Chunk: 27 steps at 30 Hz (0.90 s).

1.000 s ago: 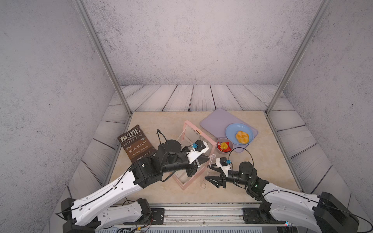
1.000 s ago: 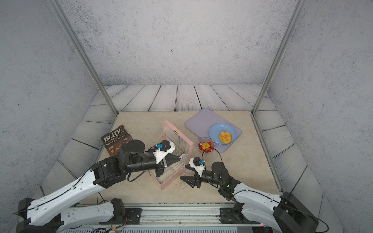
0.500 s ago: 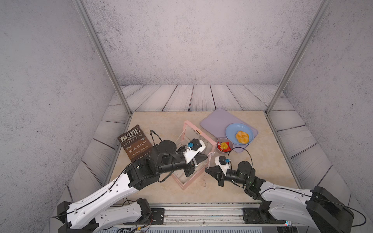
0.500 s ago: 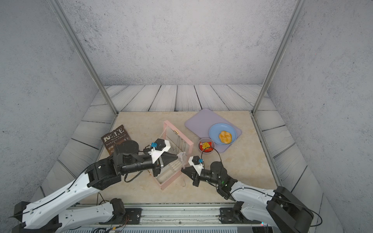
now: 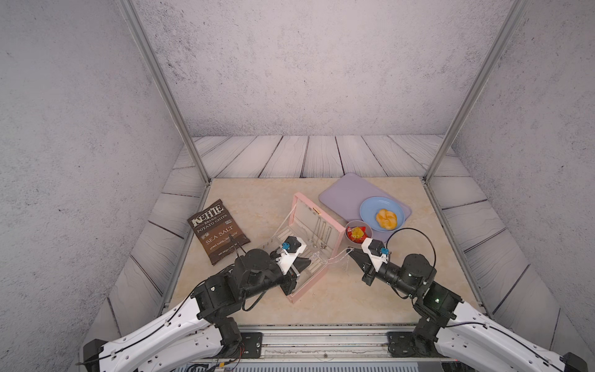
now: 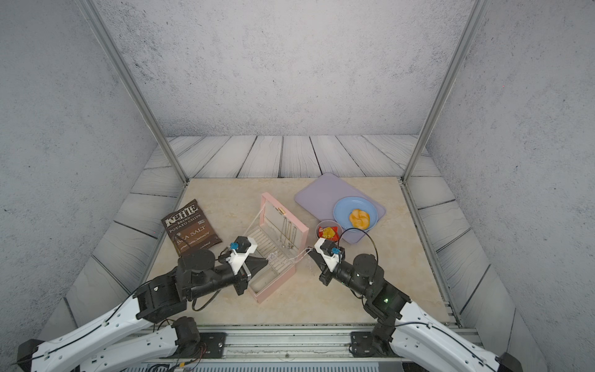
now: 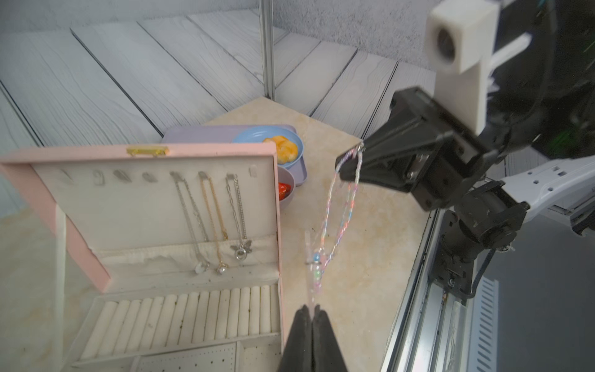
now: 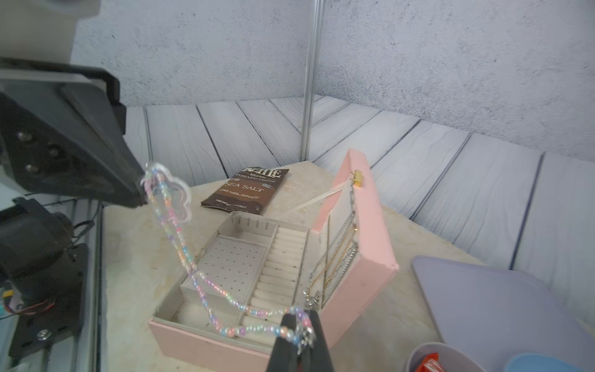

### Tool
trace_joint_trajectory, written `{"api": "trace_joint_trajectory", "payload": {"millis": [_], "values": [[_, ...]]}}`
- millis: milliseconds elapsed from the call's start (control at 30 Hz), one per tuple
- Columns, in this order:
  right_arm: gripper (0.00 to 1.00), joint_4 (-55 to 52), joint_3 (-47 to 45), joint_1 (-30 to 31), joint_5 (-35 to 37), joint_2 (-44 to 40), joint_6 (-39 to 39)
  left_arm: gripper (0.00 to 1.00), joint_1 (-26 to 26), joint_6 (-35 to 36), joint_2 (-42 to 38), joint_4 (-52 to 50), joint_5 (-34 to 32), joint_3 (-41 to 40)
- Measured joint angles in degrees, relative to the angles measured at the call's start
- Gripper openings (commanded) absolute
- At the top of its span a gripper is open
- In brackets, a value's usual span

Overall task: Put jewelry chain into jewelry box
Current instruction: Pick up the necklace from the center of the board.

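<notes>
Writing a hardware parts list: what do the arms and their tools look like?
The left arm and right arm have white lower links and black joints and wrists. The left tool and right tool are pairs of black tapering fingers. A white camera mount with a blue plug tops each wrist. A black cable loops over the right wrist; a green light shows on that arm.

Table (image 5: 264, 199), jewelry box (image 5: 307, 285), chip bag (image 5: 219, 230), tray (image 5: 344, 196)

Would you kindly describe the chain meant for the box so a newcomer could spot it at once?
Find the open pink box mid-table. A chain hangs across its rim, held by the left gripper and the right gripper. Unlike the metal necklaces hanging in the lid, it is pastel beads.
</notes>
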Motion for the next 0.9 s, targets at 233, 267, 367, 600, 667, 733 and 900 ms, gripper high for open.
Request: {"api": "trace_joint_trajectory", "payload": {"millis": [233, 267, 367, 600, 667, 733, 900], "values": [[0.00, -15.1, 11.0, 0.0, 5.9, 3.9, -7.3, 0.00, 0.0, -1.2, 4.3, 6.4, 0.7, -6.3], [0.00, -16.4, 12.1, 0.0, 6.6, 4.7, -8.1, 0.00, 0.0, -1.5, 5.5, 7.4, 0.9, -6.9], [0.00, -19.8, 15.1, 0.0, 7.8, 6.7, -10.4, 0.00, 0.0, -2.1, 9.2, 9.8, 1.5, -7.6], [0.00, -25.3, 20.6, 0.0, 7.6, 8.8, -12.7, 0.07, 0.0, -2.2, 15.9, 13.6, 3.2, -8.2], [0.00, -26.1, 21.5, 0.0, 7.2, 8.8, -12.3, 0.28, 0.0, -2.4, 16.2, 14.3, 3.1, -8.4], [0.00, -26.6, 21.8, 0.0, 7.0, 8.8, -11.8, 0.46, 0.0, -2.8, 16.1, 15.2, 2.8, -8.6], [0.00, -28.6, 21.9, 0.0, 6.9, 8.3, -10.5, 0.71, 0.0, -3.7, 14.9, 15.0, 1.8, -8.6]]}}
